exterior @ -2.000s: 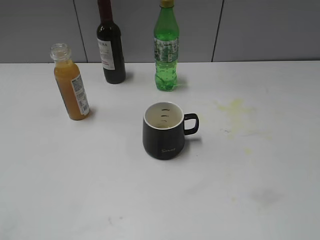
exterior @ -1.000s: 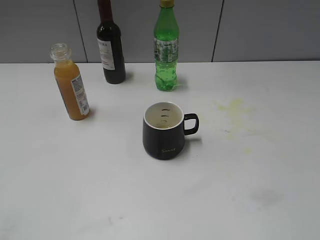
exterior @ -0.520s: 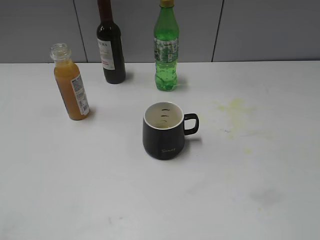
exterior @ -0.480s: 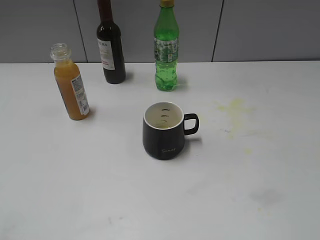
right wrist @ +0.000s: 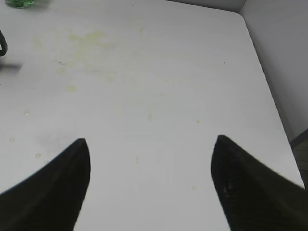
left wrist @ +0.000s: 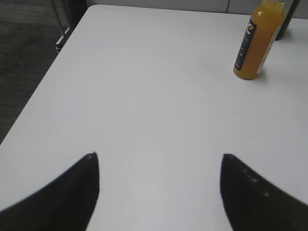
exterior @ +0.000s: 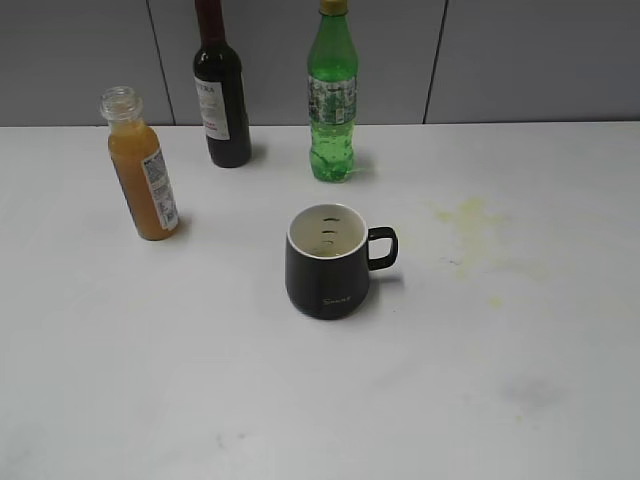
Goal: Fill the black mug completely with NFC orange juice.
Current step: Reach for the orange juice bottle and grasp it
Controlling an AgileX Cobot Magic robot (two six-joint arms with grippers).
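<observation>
Table (exterior: 560,380): white and wide, so there is room to pour; a pale yellow stain (exterior: 470,215) sits on the right side, maybe from an old spill.
Wine bottle (exterior: 222,100): dark, standing far back by the wall, out of the way.
Green soda bottle (exterior: 332,100): also far back, just right of the wine bottle; not needed for this job.
NFC orange juice (exterior: 143,175): on the left side, in a small clear bottle with no cap, so it looks ready to pour; nearly full.
Black mug (exterior: 328,262): in the middle, upright, mouth up to catch juice, handle pointing right; looks empty or close to it.
Left gripper (left wrist: 159,192): fingers spread wide, holding nothing, near the table's left edge; the juice is far ahead of it, so it seems best placed to fetch it.
Right gripper (right wrist: 150,185): fingers spread wide too, empty, over the right side near the stain.
Job so far: not started, I think.
</observation>
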